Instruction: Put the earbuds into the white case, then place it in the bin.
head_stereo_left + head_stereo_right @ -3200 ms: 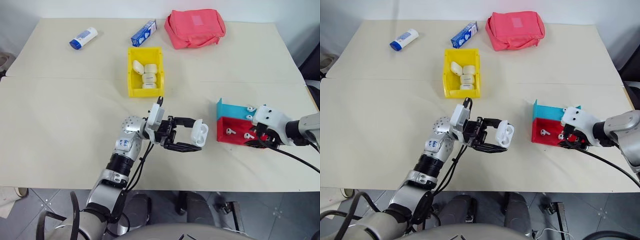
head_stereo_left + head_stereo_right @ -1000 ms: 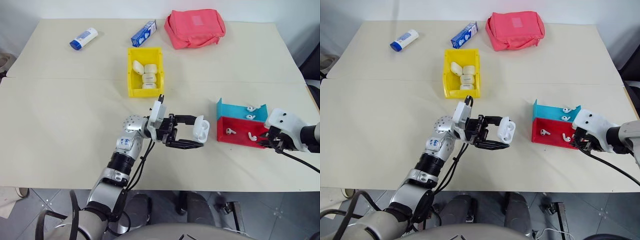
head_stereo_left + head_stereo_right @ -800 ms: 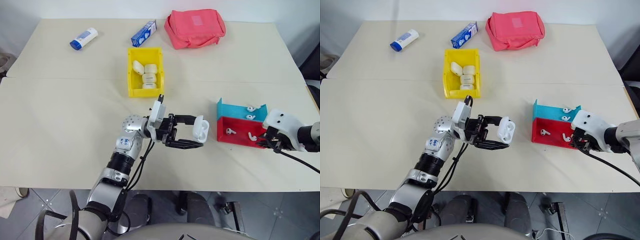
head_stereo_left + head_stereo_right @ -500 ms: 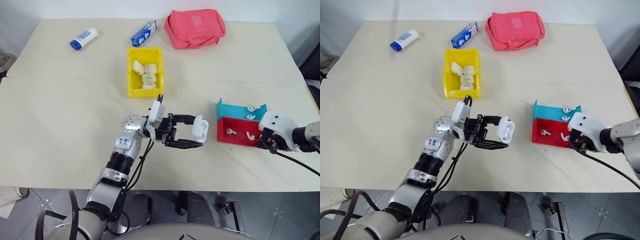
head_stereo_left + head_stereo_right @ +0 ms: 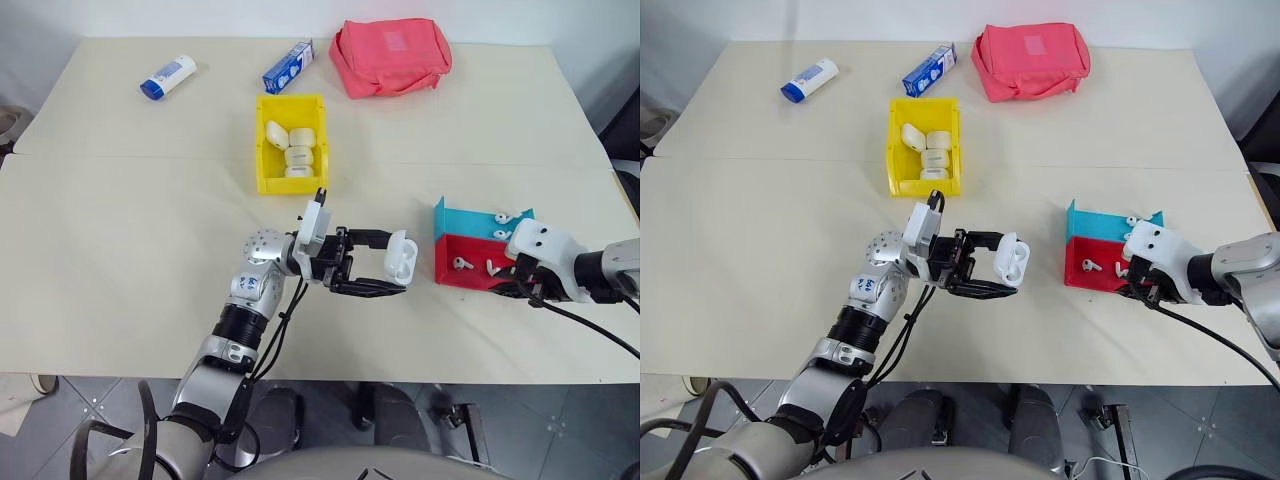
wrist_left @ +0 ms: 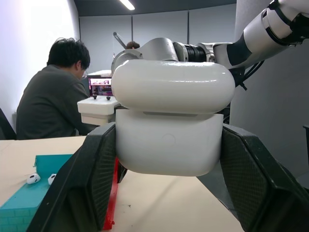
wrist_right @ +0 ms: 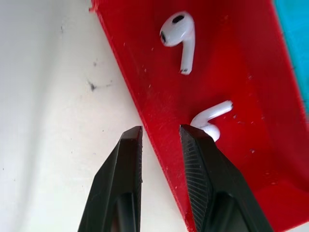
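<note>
Table (image 5: 120, 260) — L gripper (image 5: 392, 270) clamps white case (image 5: 401, 256); R gripper (image 7: 161, 136) narrow, over red tray (image 7: 251, 96) edge.

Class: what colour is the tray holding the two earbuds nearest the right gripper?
Red. The tray shows best in the right wrist view, with both earbuds lying in it.

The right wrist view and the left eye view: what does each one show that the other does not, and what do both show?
Right wrist view alone: the gap between the right gripper fingers, straddling the red tray wall. Left eye view alone: the left gripper holding the white case, the bin, the pink pouch. Both: two earbuds in the red tray.
</note>
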